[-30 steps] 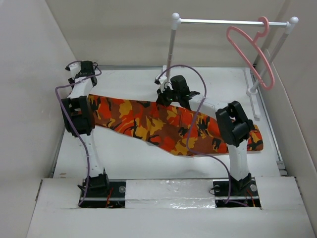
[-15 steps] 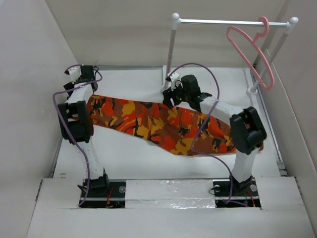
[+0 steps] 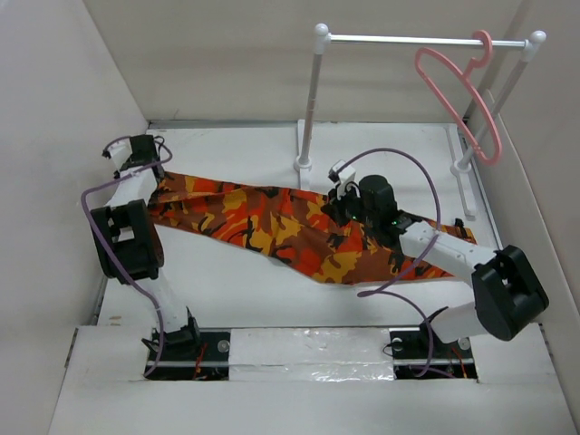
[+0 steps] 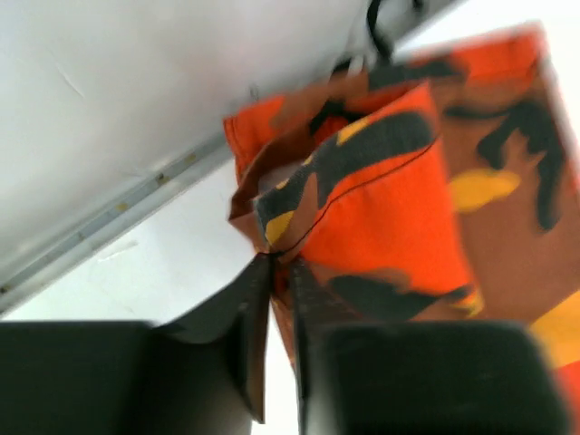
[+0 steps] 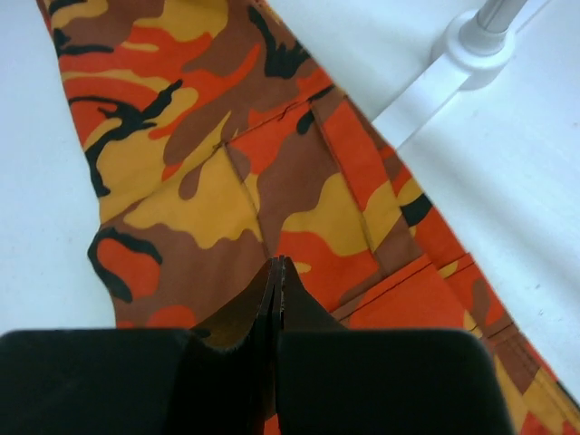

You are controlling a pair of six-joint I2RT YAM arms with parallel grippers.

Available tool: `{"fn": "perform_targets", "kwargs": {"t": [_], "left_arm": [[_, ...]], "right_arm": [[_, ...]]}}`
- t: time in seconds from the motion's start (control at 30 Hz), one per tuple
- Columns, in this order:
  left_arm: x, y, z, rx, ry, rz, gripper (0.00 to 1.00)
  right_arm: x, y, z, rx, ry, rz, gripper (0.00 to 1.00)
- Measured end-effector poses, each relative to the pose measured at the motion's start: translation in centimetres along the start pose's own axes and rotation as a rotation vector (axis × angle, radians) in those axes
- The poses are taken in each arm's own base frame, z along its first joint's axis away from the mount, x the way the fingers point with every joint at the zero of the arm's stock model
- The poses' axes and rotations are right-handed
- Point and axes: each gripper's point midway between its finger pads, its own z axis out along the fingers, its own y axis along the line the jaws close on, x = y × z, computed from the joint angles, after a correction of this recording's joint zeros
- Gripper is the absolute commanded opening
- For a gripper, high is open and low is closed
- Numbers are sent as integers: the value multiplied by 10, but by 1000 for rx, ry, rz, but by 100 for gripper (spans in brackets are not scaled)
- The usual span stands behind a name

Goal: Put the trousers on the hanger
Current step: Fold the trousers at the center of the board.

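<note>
rail stand (image 3: 313,100): white-and-silver, upright at far right | table (image 3: 236,285): white | walls (image 3: 54,136): plain, pale

no legible text, labels, brands or numbers, trousers (image 3: 272,227) bear only camouflage print

Orange-red-yellow-brown camouflage fabric trousers (image 3: 272,222) lie stretched diagonally across the frame's middle. A thin pink hanger (image 3: 493,150) hangs upper right.
</note>
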Motion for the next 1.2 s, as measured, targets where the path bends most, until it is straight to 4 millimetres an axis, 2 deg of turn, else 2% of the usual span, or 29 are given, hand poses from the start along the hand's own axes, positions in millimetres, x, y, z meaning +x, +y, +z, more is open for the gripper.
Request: {"fn": "perform_targets", "kwargs": {"t": [0.1,0.23,0.3,0.33,0.37,0.4,0.43,0.53,0.67,0.7,0.73,0.77,0.8,0.83,0.87,0.93,0.97,1.07,1.13,1.2], "left_arm": [[-34,-10,-9,34,-47,-40,2],[-94,-31,-28,89,-148,-119,4],[-112,-42,-28,99,-180,-130,35],[-117,-45,-25,92,-191,-126,54],[-118,-47,-20,81,-193,-113,81],[-116,-50,-13,69,-189,-98,86],[-113,-52,-6,54,-183,-85,87],[-95,-57,18,14,-141,-24,87],[-74,-53,31,-25,-93,43,85],[-73,-52,31,-29,-90,47,84],[-74,-51,30,-35,-92,49,82],[-74,-54,27,-26,-101,45,76],[-73,-52,23,-21,-103,40,71],[-68,-50,17,-11,-103,38,64],[-63,-50,9,5,-103,37,46],[-50,-55,-16,81,-103,37,23],[-42,-63,-34,134,-105,43,2],[-23,-112,-109,362,-138,72,0],[-3,-151,-174,556,-161,94,0],[32,-178,-244,772,-160,112,0]], "right_arm": [[5,11,-5,-16,6,-8,0],[-10,29,-12,-48,-35,-35,0],[-18,32,-16,-49,-57,-46,1],[-22,33,-19,-46,-69,-49,9],[-25,33,-21,-43,-78,-51,17],[-28,32,-23,-40,-87,-54,25],[-30,32,-25,-34,-94,-58,37],[-33,31,-27,-27,-102,-65,47],[-32,30,-27,-20,-96,-66,50],[-31,30,-27,-18,-91,-66,42],[-30,30,-27,-16,-85,-66,30],[-29,28,-28,-4,-80,-66,12],[-28,25,-30,15,-77,-70,0],[-29,22,-32,34,-78,-59,0],[-30,16,-36,64,-84,-47,0],[-27,1,-47,113,-96,-10,0],[-23,-12,-54,150,-100,21,0],[-3,-58,-82,304,-107,132,0],[16,-89,-107,417,-115,218,0],[38,-120,-142,556,-138,320,0]]}}
